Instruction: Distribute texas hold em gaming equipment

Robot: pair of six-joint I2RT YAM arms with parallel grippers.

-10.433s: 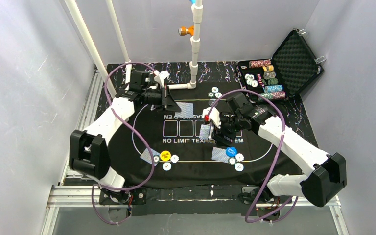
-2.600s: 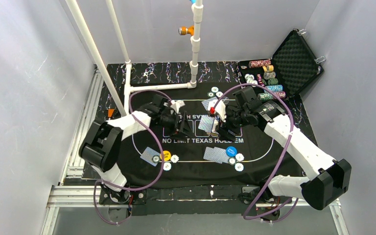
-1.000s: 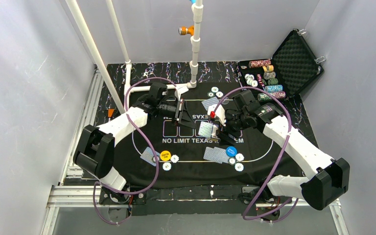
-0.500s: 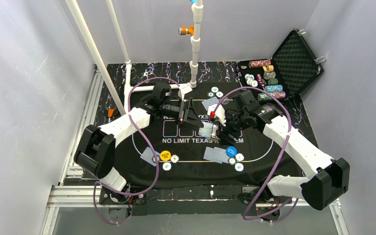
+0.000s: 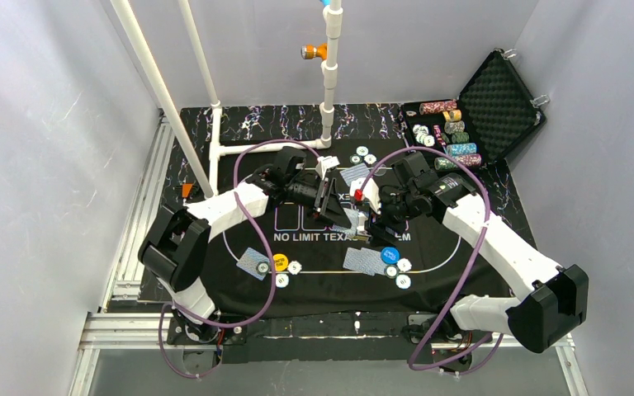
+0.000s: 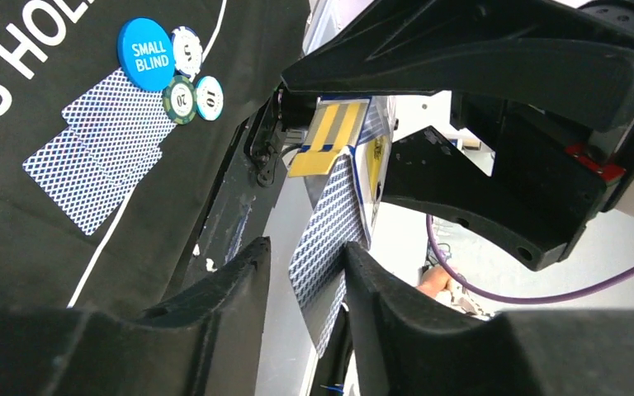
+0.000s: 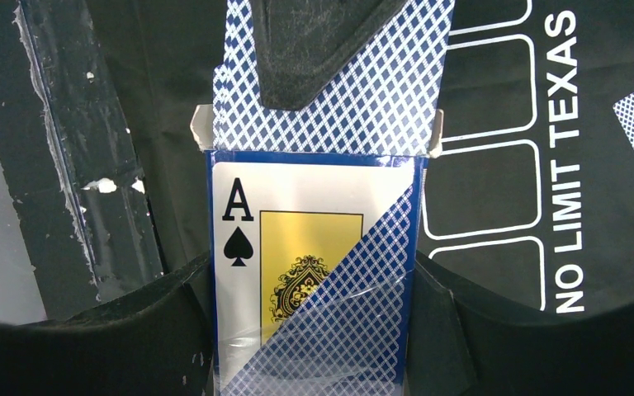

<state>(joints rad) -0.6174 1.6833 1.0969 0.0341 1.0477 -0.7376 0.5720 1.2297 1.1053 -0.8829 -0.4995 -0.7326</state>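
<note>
Grey panels wall in your desk, and the black mat covers most of it. Toward the near edge, left of centre, lie the left-hand cards, the yellow button and the white chips.

At mid-desk the left claw is narrow. It straddles the top card, which pokes out of the deck box. A sliver of light shows beside one finger, so the card does not look clamped. The right claw grips that box by its two long sides, with the box's mouth toward the left arm.

Further right along the near edge lie the right-hand cards, the blue button and the right-hand chips. The case sits at the far right corner.

Expect the card to be feather-light, thin, springy and slick. Pinch its flat faces close to the exposed end and draw it straight along the box's length. A slanted pull would likely bend it or drag a neighbour out. The box is probably soft cardboard, so a hard squeeze could bind the deck.
</note>
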